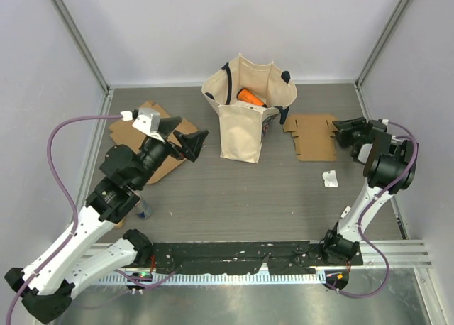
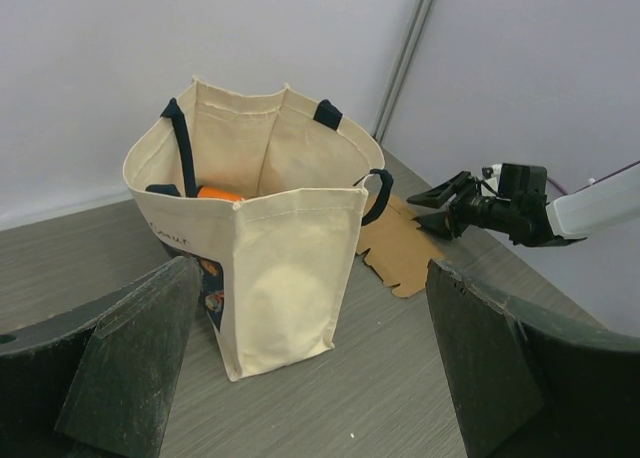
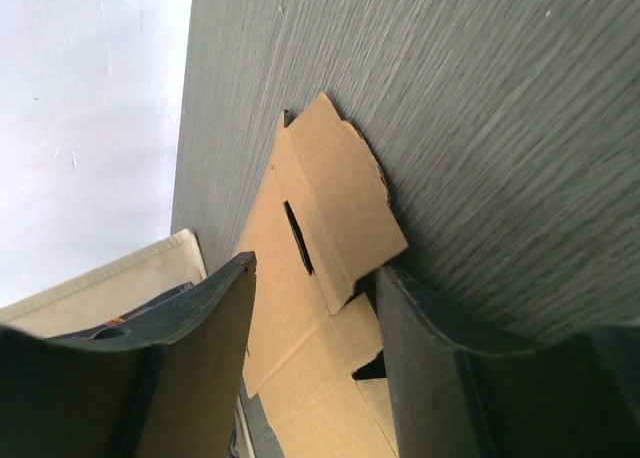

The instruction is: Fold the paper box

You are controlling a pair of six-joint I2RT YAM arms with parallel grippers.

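Observation:
The paper box is a flat brown cardboard blank (image 1: 312, 135) lying on the table right of the tote bag. It also shows in the left wrist view (image 2: 400, 246) and fills part of the right wrist view (image 3: 320, 228). My right gripper (image 1: 345, 133) is open and low at the blank's right edge, its fingers either side of a slotted flap (image 3: 315, 318). I cannot tell whether it touches the flap. My left gripper (image 1: 190, 142) is open and empty, held above the table left of the bag (image 2: 310, 378).
A cream tote bag (image 1: 245, 116) with dark handles stands at the centre back, an orange object (image 1: 250, 96) inside. More flat cardboard (image 1: 131, 130) lies under the left arm. A small white scrap (image 1: 330, 178) lies near the right arm. Walls close in on both sides.

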